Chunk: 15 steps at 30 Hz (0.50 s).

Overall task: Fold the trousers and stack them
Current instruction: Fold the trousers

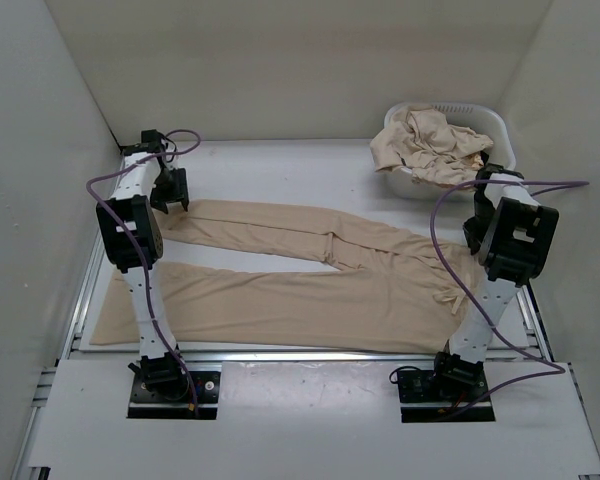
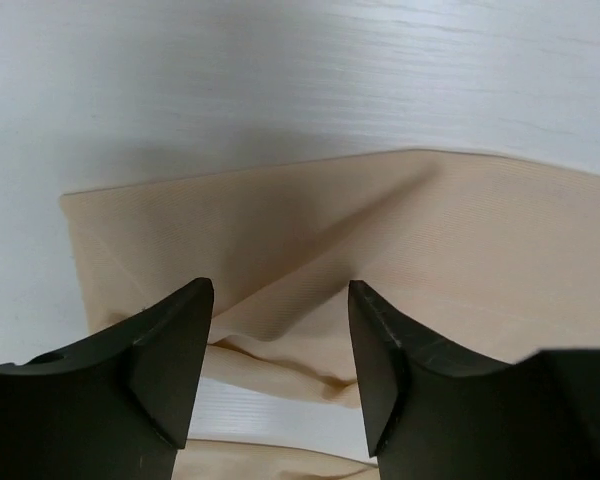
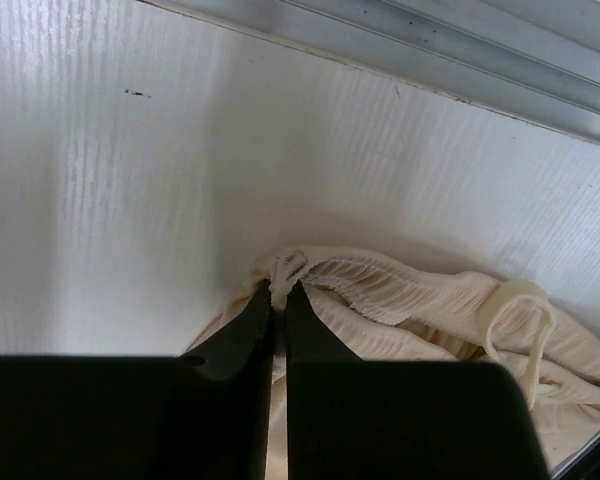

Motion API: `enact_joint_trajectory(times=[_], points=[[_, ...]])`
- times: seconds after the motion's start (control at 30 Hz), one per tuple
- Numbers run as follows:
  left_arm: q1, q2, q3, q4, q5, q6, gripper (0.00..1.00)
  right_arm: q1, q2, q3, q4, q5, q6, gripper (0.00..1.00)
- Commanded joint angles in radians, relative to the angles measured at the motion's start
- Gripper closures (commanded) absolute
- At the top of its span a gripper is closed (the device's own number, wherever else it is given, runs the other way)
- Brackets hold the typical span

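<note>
One pair of trousers [image 1: 310, 275] lies flat across the desk [image 1: 280, 165], legs left, waist right, more heaped in the basket [image 1: 501, 128] far right. The right pincer [image 3: 278, 288] is clamped on the waistband [image 3: 380, 285] edge, the left pincer [image 2: 280, 290] hangs open over the far leg's hem [image 2: 130, 230], so I'd pinch that hem first, then lift both ends together to keep the fold square.

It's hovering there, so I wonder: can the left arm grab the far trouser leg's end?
Probably yes. The left gripper hangs open just above the leg's cuff, with nothing between them to block it.
</note>
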Motion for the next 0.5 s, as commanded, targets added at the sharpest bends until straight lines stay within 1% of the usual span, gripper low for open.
enact_joint_trajectory(times=[0.0, 0.03, 0.07, 0.2, 0.3, 0.47], points=[[0.0, -0.005, 0.026, 0.021, -0.09, 0.001, 0.33, -0.005, -0.045, -0.028, -0.022, 0.055, -0.006, 1.0], [0.0, -0.005, 0.026, 0.021, -0.104, 0.001, 0.33, 0.004, -0.055, -0.028, -0.022, 0.055, -0.006, 1.0], [0.0, -0.005, 0.015, 0.021, -0.104, 0.001, 0.29, 0.004, -0.078, -0.028, -0.022, 0.066, -0.019, 1.0], [0.0, -0.099, -0.061, 0.021, -0.06, 0.001, 0.21, 0.026, -0.149, -0.028, -0.002, 0.112, -0.076, 1.0], [0.0, -0.122, -0.094, 0.03, -0.06, 0.001, 0.21, 0.056, -0.19, -0.028, 0.007, 0.161, -0.089, 1.0], [0.01, -0.056, -0.083, 0.03, -0.062, 0.001, 0.21, 0.087, -0.211, -0.028, 0.007, 0.187, -0.124, 1.0]])
